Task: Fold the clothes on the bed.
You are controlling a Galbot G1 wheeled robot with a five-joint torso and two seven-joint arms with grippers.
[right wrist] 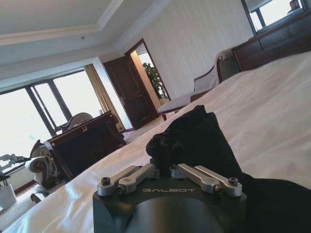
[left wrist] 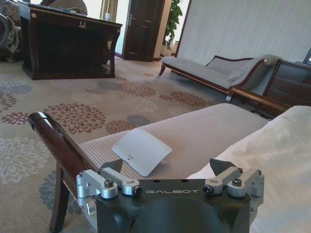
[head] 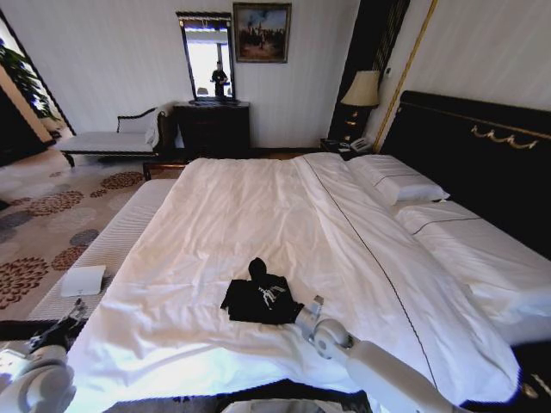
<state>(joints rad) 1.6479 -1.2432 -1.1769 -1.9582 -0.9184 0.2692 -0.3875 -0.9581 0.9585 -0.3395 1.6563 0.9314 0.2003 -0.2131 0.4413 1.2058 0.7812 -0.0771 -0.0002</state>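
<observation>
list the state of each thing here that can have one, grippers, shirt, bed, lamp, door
black T-shirt: partly folded on the duvet, mostly flat with one part sticking up
right gripper: at the shirt's edge, fingers closed together against the black cloth
left gripper: open, holding nothing, off the bed's left side by the bench
bed: made, white duvet spread with light wrinkles
bedside lamp: cannot tell whether lit
dark wooden door: open

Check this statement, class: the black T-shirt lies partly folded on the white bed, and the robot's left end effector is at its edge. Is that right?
Wrong arm. The head view shows the right end effector at the edge of the black T-shirt, which lies partly folded on the white bed. The left end effector is off by the bench.
</observation>
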